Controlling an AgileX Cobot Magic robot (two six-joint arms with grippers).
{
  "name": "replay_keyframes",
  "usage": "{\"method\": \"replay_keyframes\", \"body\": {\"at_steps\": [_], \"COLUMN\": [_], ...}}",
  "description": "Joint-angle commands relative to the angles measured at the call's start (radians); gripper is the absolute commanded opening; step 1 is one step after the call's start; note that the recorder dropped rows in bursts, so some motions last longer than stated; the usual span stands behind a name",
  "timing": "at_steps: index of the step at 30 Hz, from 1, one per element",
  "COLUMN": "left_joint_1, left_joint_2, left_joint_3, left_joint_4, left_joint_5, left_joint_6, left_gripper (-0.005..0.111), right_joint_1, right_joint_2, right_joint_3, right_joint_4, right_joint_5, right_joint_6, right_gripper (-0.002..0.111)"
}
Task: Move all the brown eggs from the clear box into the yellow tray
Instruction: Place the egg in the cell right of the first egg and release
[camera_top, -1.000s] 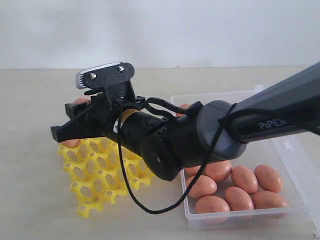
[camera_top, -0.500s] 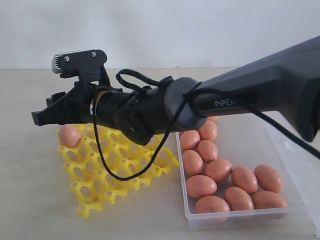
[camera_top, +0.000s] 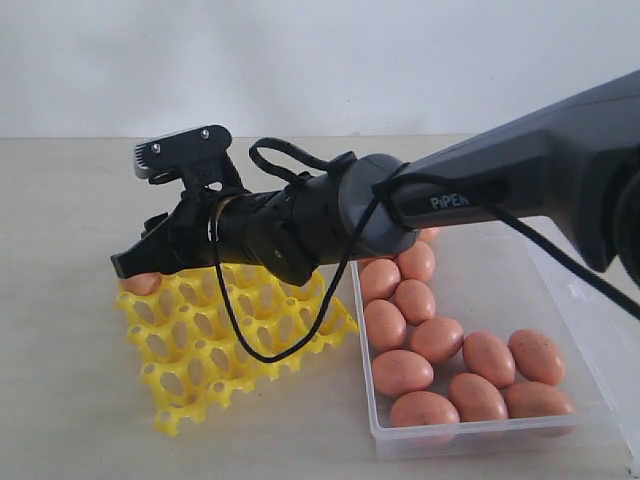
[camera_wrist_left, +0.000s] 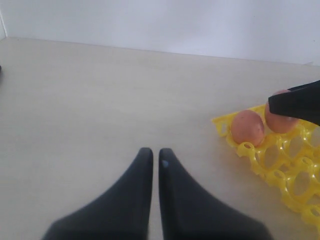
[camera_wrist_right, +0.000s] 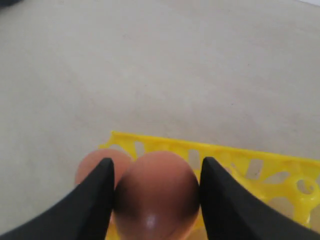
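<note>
Brown eggs mostly lie in the clear box; at its nine o'clock, the right gripper clamps a held egg at the ten o'clock corner of the yellow tray, beside a seated egg; the left gripper has fingers together

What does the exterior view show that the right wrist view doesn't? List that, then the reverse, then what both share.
Exterior view only: the clear box with loose brown eggs lying in it, and the right arm reaching across to the tray.
Right wrist view only: an egg pinched between the two fingers, and a second egg close beside it at the tray's edge.
Both: the yellow tray, the right gripper over its corner, and the table.
</note>
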Motion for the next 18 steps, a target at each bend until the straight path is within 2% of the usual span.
{"method": "replay_keyframes", "body": {"at_steps": [1, 14, 16, 18], "left_joint_1": [0.003, 0.003, 0.003, 0.003], "left_joint_2": [-0.003, -0.003, -0.003, -0.003], "left_joint_3": [0.003, 0.003, 0.003, 0.003], "left_joint_4": [-0.002, -0.002, -0.002, -0.002], "left_joint_5": [-0.004, -0.004, -0.004, -0.004], "left_joint_6": [0.005, 0.005, 0.005, 0.005], "left_gripper": [0.004, 0.004, 0.004, 0.004], "right_joint_1": [-0.005, -0.005, -0.005, -0.005], "right_joint_2": [0.013, 0.04, 0.04, 0.04], "right_joint_3": [-0.006, -0.006, -0.006, -0.006], "right_joint_4": [-0.007, -0.005, -0.005, -0.002], "right_joint_5": [-0.03, -0.046, -0.053, -0.053], "right_joint_6": [-0.069, -0.125, -0.122, -0.122], "right_gripper": [0.0, 0.001, 0.008, 0.02]}}
